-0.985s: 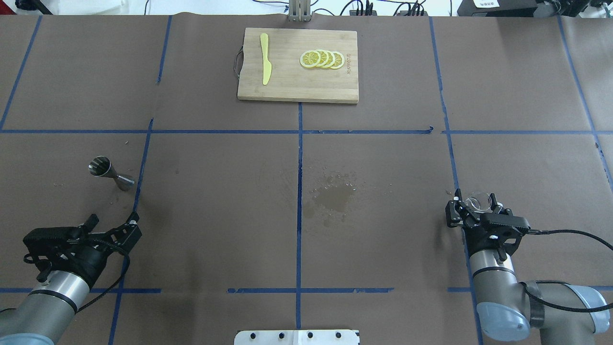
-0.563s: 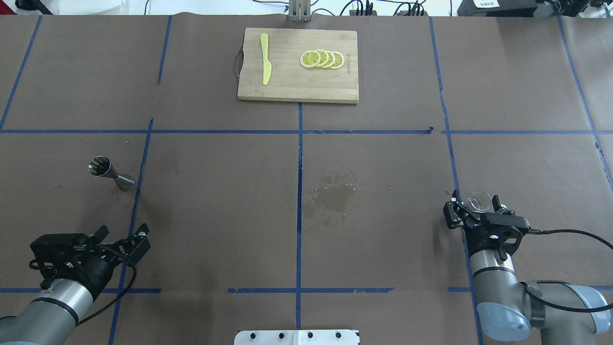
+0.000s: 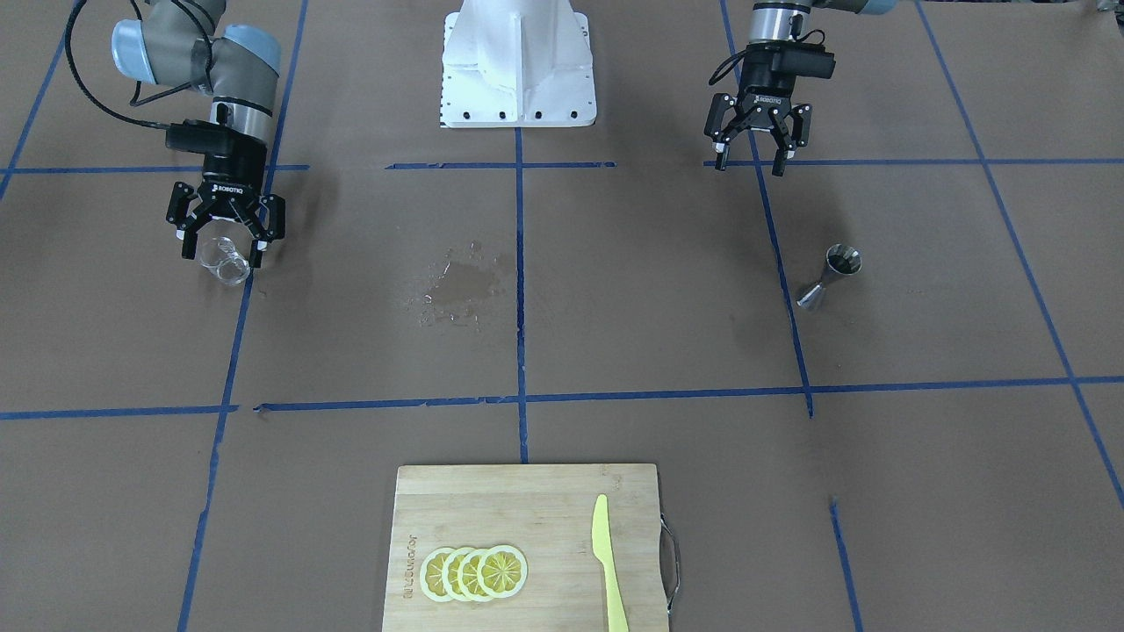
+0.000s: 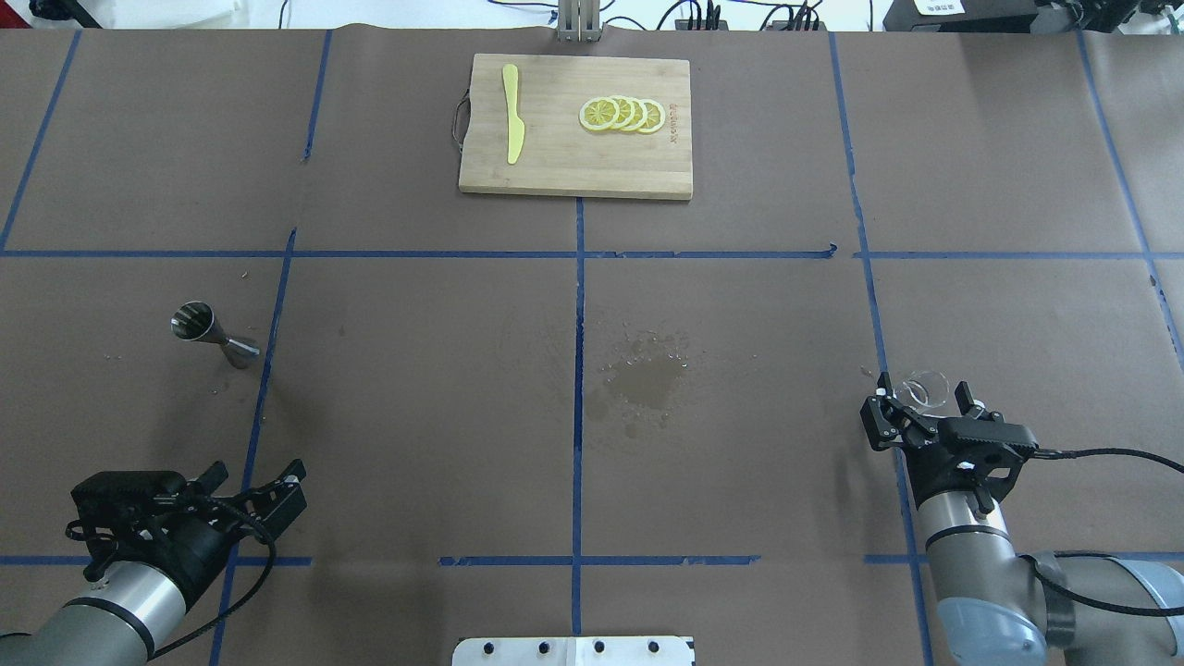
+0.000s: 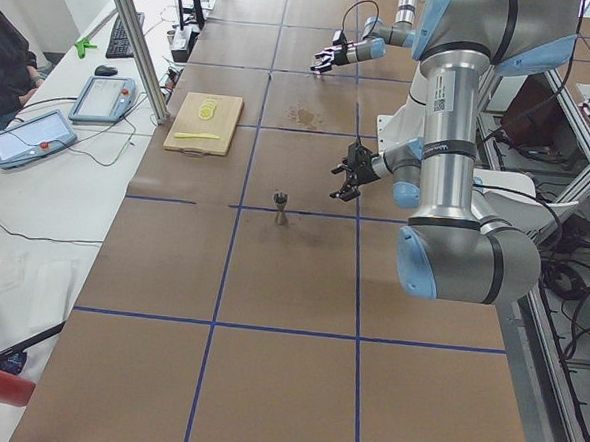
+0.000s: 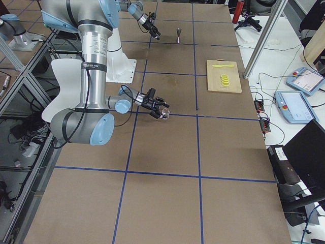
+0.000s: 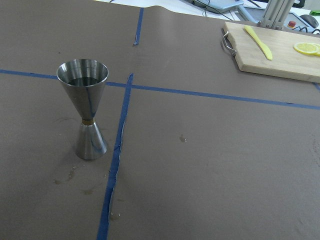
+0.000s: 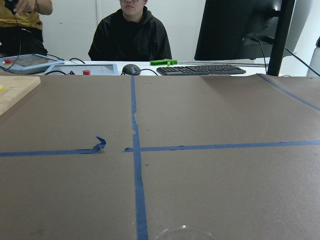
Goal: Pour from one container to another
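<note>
A steel jigger stands upright on the brown paper at the left, and the left wrist view shows the jigger with dark liquid in its top cup. My left gripper hangs open and empty well behind it, near the robot's side. A small clear glass stands on the table at the right. My right gripper is open, its fingers straddling the glass without pressing on it. Only the glass rim shows at the bottom of the right wrist view.
A wet spill stains the paper near the middle. A wooden cutting board at the far side carries a yellow knife and lemon slices. Operators sit beyond the far table edge.
My left arm has drawn back toward the robot's base, away from the jigger. My right gripper has slid back a little while the glass stayed in place.
</note>
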